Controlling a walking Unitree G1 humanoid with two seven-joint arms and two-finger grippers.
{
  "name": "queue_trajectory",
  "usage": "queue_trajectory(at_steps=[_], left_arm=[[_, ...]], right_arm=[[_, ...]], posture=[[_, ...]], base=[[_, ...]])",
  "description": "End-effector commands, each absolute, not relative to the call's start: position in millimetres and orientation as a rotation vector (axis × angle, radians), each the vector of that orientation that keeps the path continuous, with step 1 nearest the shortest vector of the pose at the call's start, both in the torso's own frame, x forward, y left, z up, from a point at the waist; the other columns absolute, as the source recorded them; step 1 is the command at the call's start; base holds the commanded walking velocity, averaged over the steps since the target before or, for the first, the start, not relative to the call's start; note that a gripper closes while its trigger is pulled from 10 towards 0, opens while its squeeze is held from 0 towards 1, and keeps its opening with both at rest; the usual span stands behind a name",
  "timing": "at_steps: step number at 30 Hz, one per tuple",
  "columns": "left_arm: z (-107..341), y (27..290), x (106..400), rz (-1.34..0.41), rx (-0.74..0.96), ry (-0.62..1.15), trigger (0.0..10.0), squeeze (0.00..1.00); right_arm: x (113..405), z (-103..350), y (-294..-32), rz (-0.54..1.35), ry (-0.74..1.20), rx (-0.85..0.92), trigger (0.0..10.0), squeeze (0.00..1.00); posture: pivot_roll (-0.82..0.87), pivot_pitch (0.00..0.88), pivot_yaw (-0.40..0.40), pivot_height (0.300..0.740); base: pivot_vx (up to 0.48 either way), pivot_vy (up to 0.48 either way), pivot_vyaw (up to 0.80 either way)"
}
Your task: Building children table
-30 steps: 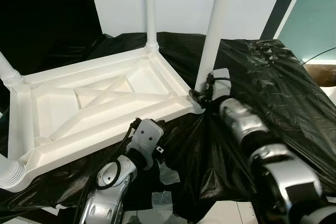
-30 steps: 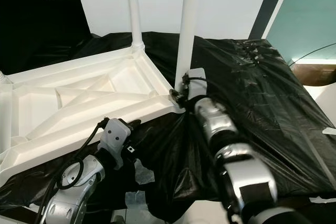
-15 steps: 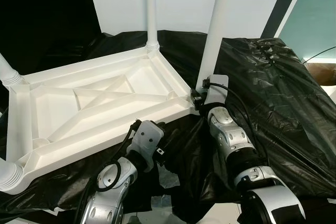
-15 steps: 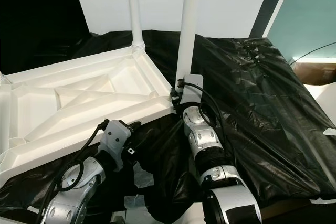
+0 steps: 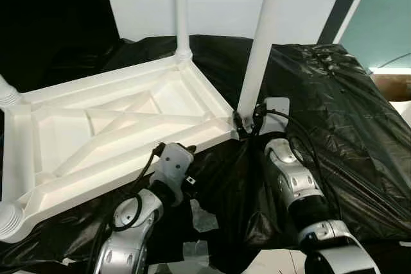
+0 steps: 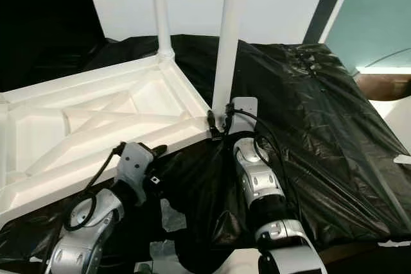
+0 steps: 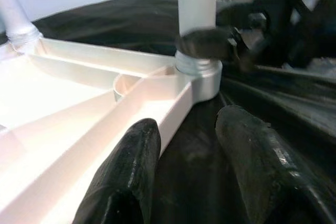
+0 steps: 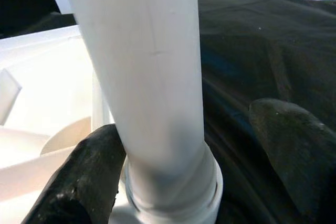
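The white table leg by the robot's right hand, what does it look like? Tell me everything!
The table leg is a smooth white plastic-looking tube, standing nearly upright with a slight tilt. Its bottom sits in a ringed socket at the corner of the upside-down white table. The right gripper straddles its base, one black finger touching it.

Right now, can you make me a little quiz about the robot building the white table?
1. True or false: the white plastic tabletop lies upside down on the black plastic sheet.
2. Which claw is at the base of the nearest white table leg: A left claw, B right claw?
3. Fill in: the left claw sits by the tabletop's front ____.

Key: 1 true; 2 B; 3 edge.
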State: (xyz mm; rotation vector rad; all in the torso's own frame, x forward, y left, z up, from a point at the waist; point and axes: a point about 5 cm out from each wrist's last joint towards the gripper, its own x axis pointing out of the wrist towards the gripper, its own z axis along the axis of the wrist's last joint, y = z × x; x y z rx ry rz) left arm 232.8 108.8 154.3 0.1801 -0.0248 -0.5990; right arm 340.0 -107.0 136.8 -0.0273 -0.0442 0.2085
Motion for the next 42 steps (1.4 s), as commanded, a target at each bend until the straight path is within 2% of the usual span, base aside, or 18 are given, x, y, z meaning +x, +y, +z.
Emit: queue_trajectory(at_steps=[1,3,6,9,13,15,17,20,23,38,40,41,42], left_arm=[[157,117,235,-0.501,0.168,-0.025,10.0,0.0],[158,119,235,-0.487,0.167,-0.028,10.0,0.0],[167,133,239,-0.418,0.142,-0.051,10.0,0.0],[168,134,240,-0.412,0.142,-0.055,10.0,0.0],[176,144,246,-0.37,0.139,-0.072,10.0,0.0],[181,145,248,-0.359,0.121,-0.093,10.0,0.0],[181,145,248,-0.359,0.121,-0.093,10.0,0.0],[187,143,251,-0.345,0.079,-0.095,10.0,0.0],[190,140,252,-0.341,0.069,-0.1,10.0,0.0],[188,130,249,-0.349,0.035,-0.085,10.0,0.0],[187,130,249,-0.349,0.035,-0.082,10.0,0.0],[187,129,250,-0.353,0.036,-0.078,10.0,0.0],[187,129,250,-0.353,0.036,-0.078,10.0,0.0]], right_arm=[[333,133,-110,0.232,-0.042,-0.05,10.0,0.0],[330,132,-111,0.237,-0.038,-0.061,10.0,0.0],[311,122,-114,0.357,0.009,-0.121,10.0,0.0],[309,122,-113,0.384,0.015,-0.116,10.0,0.0],[299,120,-103,0.55,0.025,-0.117,10.0,0.0],[299,121,-97,0.627,0.019,-0.129,10.0,0.0],[299,121,-97,0.627,0.019,-0.129,10.0,0.0],[304,127,-82,0.755,-0.002,-0.127,10.0,0.0],[310,132,-77,0.787,-0.017,-0.123,10.0,0.0],[352,157,-64,0.683,-0.077,0.021,10.0,0.0],[357,161,-65,0.645,-0.093,0.054,10.0,0.0],[366,169,-68,0.538,-0.129,0.168,10.0,0.0],[366,169,-68,0.538,-0.129,0.168,10.0,0.0]], posture=[[0.17,0.047,-0.071,0.74],[0.17,0.047,-0.071,0.74],[0.15,0.051,-0.061,0.74],[0.15,0.051,-0.057,0.74],[0.15,0.051,-0.055,0.74],[0.15,0.049,-0.055,0.74],[0.15,0.049,-0.055,0.74],[0.16,0.042,-0.06,0.74],[0.17,0.04,-0.064,0.74],[0.18,0.033,-0.076,0.74],[0.18,0.03,-0.073,0.74],[0.18,0.03,-0.073,0.74],[0.18,0.03,-0.073,0.74]], base=[[0.0,0.0,0.0],[0.0,0.0,0.0],[0.0,0.0,0.0],[0.0,0.0,0.0],[0.0,0.0,0.0],[0.0,0.0,0.0],[0.0,0.0,0.0],[0.0,0.0,0.0],[0.0,0.0,0.0],[0.0,0.0,0.0],[0.0,0.0,0.0],[0.0,0.0,0.0],[0.0,0.0,0.0]])
